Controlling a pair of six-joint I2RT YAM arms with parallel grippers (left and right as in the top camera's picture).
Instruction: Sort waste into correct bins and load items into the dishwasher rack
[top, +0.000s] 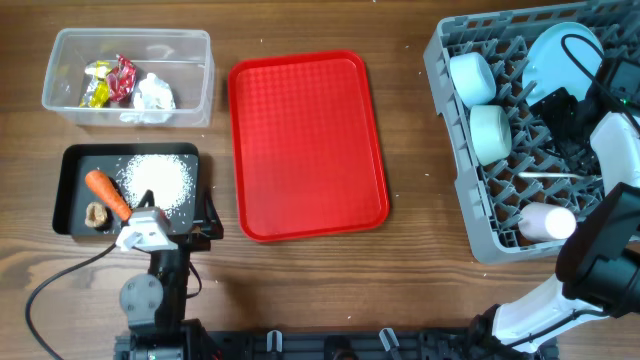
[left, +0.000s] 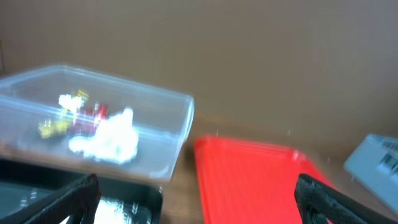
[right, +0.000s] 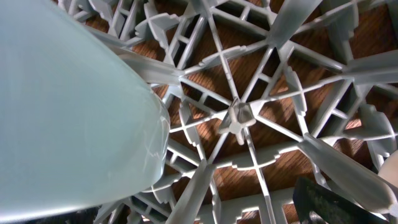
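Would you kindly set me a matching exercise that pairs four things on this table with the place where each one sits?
Things:
1. carrot
2. crumpled white paper
3. pale blue plate
4. red tray

Places:
A. in the grey dishwasher rack
B. in the clear bin
C. directly on the wooden table
D. in the black tray

Pairs: 1-D, 2-B, 3-A, 4-C

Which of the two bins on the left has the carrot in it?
The black bin, in front of the clear bin, holds the carrot beside white grains. The clear bin has only wrappers and crumpled paper.
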